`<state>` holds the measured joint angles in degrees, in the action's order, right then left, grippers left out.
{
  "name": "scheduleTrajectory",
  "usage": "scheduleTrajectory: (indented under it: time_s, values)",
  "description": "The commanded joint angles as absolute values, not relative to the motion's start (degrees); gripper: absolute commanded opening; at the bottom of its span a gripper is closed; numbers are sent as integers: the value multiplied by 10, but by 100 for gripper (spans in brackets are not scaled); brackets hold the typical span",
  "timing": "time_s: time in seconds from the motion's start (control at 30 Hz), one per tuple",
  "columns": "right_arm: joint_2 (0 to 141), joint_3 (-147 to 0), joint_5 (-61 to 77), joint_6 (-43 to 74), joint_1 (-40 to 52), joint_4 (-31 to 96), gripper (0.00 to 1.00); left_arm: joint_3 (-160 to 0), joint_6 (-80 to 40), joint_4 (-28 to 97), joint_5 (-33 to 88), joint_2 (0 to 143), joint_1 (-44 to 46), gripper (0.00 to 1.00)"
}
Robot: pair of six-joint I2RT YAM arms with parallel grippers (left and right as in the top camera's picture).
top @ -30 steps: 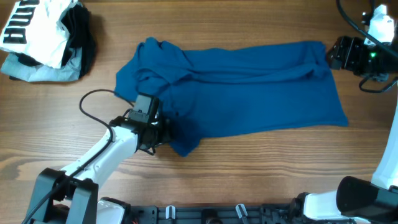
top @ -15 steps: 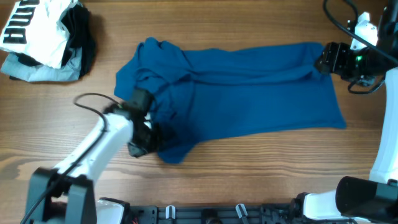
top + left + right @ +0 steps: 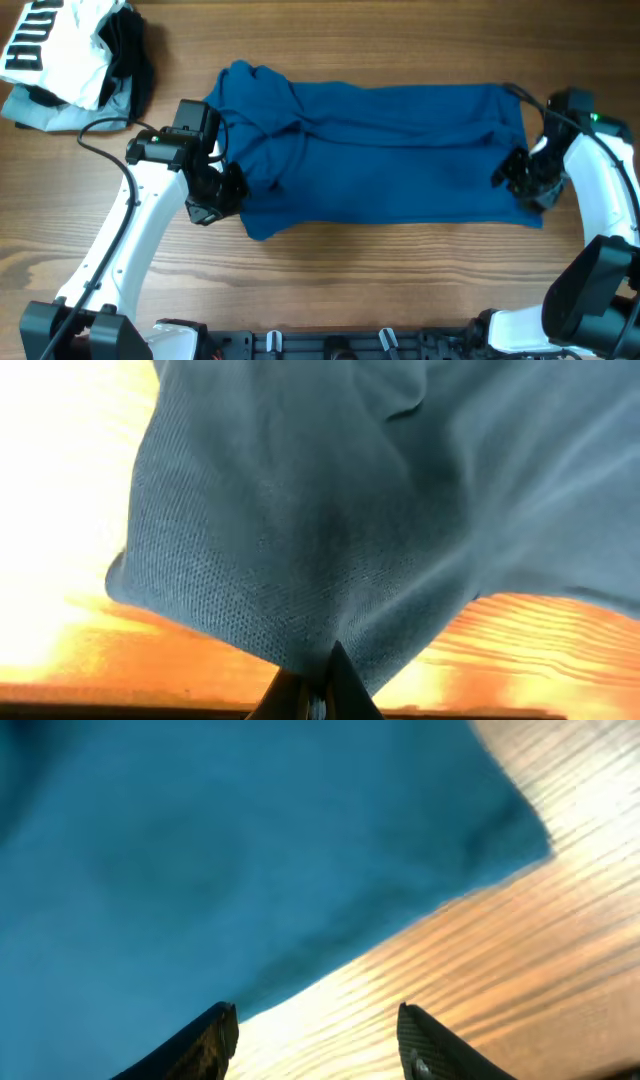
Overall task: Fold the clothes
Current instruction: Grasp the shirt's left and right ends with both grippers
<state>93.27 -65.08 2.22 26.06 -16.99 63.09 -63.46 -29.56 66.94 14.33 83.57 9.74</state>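
Wooden table (image 3: 400,290) is being covered by the blue garment (image 3: 380,150), folding barely begun. Its near-left hem is being pinched by the left gripper (image 3: 320,685); the right gripper (image 3: 318,1025) is being held apart.

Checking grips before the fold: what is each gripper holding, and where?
The left gripper pinches the blue garment at its near left edge; the right gripper is open, holding nothing.

Overhead, the light is soft and even, and the table (image 3: 400,290) and blue cloth (image 3: 380,150) are sharp, with a faint shadow under the cloth's edge at 6 o'clock. In the left wrist view the wood burns out to white from 9 to 11 o'clock; the weave is crisp at centre. The right wrist view is blurred, the wood streaked bright at 3 o'clock, the right gripper (image 3: 315,1017) dark at 6 o'clock.
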Motion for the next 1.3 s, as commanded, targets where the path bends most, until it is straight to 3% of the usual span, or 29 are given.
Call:
scheduleTrajectory:
  time_s: [0.0, 0.33, 0.43, 0.53, 0.67, 0.87, 1.27]
  values:
    - [935, -583, -4, 345, -206, 567, 57, -639, -287, 653, 143, 833, 95, 4]
    - [935, -485, 11, 345, -246, 423, 60, -639, -287, 629, 134, 833, 95, 4]
    - [935, -460, 11, 344, -246, 399, 45, -639, -287, 629, 134, 833, 95, 4]
    - [935, -453, 11, 312, -246, 397, 4, -639, -287, 638, 117, 833, 95, 4]
    - [930, -468, 13, 258, -246, 428, 4, -639, -289, 677, 104, 833, 95, 4]
    - [846, -548, 113, 165, -246, 535, 4, -639, -290, 727, 195, 833, 95, 4]
    - [885, -587, 106, 182, -246, 474, 4, -639, -300, 545, 139, 921, 43, 4]
